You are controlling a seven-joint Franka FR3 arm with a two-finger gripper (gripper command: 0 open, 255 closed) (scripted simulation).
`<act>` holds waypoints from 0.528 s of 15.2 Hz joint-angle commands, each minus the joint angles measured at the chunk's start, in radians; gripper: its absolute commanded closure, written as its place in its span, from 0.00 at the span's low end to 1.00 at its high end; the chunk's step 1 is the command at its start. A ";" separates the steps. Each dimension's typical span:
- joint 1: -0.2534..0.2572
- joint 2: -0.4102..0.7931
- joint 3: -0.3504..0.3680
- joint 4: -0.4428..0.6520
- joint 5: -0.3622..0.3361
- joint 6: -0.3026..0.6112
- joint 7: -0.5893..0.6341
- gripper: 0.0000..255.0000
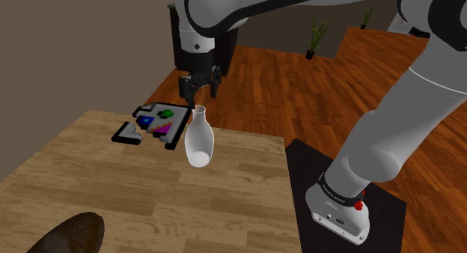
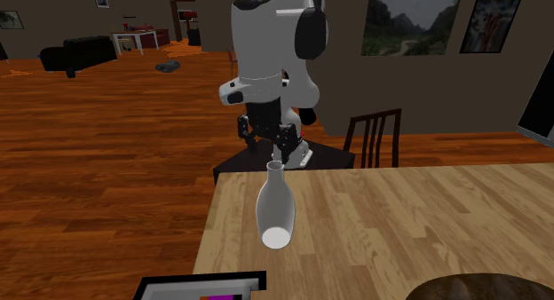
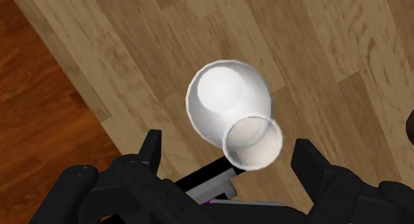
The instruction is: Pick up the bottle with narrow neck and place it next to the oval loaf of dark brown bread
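Now the gripper (image 1: 199, 96), jaws wide apart, is best lowered straight over the white bottle (image 1: 199, 141) until its narrow neck is centred, then closed gently

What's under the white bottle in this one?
Wooden table shows under the white bottle, near the table's edge. The bottle is upright, and its body covers the patch right beneath it, so whether it touches the wood cannot be told.

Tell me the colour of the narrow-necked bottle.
The bottle is plain white, clearest in the shoulder view.
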 commanded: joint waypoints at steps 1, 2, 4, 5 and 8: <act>0.011 0.073 0.017 0.060 -0.026 0.015 0.023 0.00; 0.015 0.091 0.020 0.075 -0.033 0.018 0.030 0.00; 0.016 0.094 0.020 0.051 -0.034 0.044 0.030 0.00; 0.016 0.095 0.021 0.040 -0.034 0.058 0.031 0.00; 0.017 0.102 0.021 0.006 -0.036 0.097 0.032 0.00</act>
